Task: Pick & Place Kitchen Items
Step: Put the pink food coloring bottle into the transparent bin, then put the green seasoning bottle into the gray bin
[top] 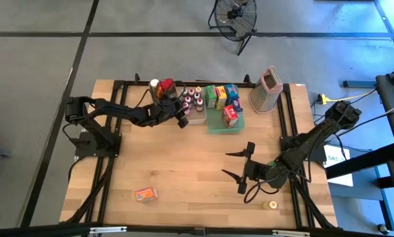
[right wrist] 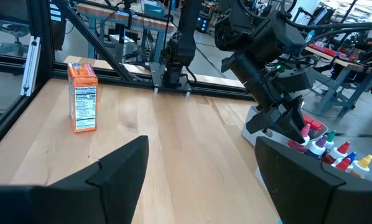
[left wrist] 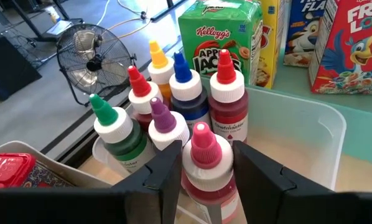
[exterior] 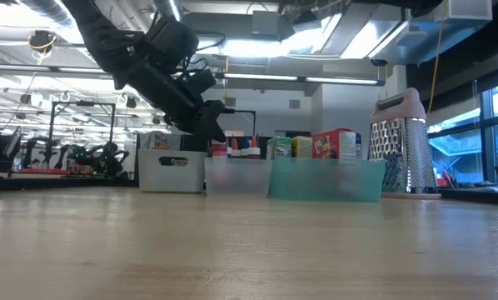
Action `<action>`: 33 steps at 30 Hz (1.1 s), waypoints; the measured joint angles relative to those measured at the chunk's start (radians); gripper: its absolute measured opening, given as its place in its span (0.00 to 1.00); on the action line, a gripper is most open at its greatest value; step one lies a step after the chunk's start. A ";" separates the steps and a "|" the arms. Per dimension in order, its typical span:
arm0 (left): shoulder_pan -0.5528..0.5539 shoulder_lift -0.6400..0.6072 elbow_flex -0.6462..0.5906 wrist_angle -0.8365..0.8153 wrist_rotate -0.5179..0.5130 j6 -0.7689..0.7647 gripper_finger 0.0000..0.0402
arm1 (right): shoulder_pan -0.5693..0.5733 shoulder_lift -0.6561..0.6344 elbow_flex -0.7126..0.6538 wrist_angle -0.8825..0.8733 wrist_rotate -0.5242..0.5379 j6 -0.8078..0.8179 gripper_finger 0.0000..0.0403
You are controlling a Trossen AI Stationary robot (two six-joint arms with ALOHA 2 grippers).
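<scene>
Several small squeeze bottles with coloured caps stand in a clear bin (left wrist: pixel 326 127) at the table's far side. My left gripper (left wrist: pixel 204 165) reaches into this bin (top: pixel 192 113) from the left and is shut on the pink-capped bottle (left wrist: pixel 203 146) nearest to it. Small cereal boxes (top: pixel 222 97) stand in the green tray (top: pixel 225 126) beside the bin. An orange box (right wrist: pixel 82 98) stands on the table near the front left (top: pixel 145 194). My right gripper (top: pixel 225 163) hangs open over the table's right middle, holding nothing. My left gripper pinches the pink-capped bottle between its two fingers, at the white shoulder below the cap (left wrist: pixel 187 163). The fingers (left wrist: pixel 164 177) come slanting down from the table's left. The bottle stands upright among the others; my gripper hides its lower part.
A metal grater with a pink top (top: pixel 266 91) stands at the far right, next to the tray. Another bin at the far left holds a red-lidded item (top: pixel 165 87). A small yellow item (top: pixel 271 205) lies near the front right. Bare wood spreads across the table's middle and front.
</scene>
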 joint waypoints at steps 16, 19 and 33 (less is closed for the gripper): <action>0.001 0.000 0.000 0.001 -0.001 -0.023 0.38 | 0.000 0.000 0.000 -0.001 0.001 -0.001 0.74; 0.001 0.000 0.000 0.001 -0.001 -0.026 0.41 | 0.000 0.000 0.000 -0.001 0.000 0.000 0.74; -0.016 -0.096 0.000 -0.002 -0.014 0.062 0.53 | 0.006 0.000 0.000 -0.001 -0.009 -0.003 0.74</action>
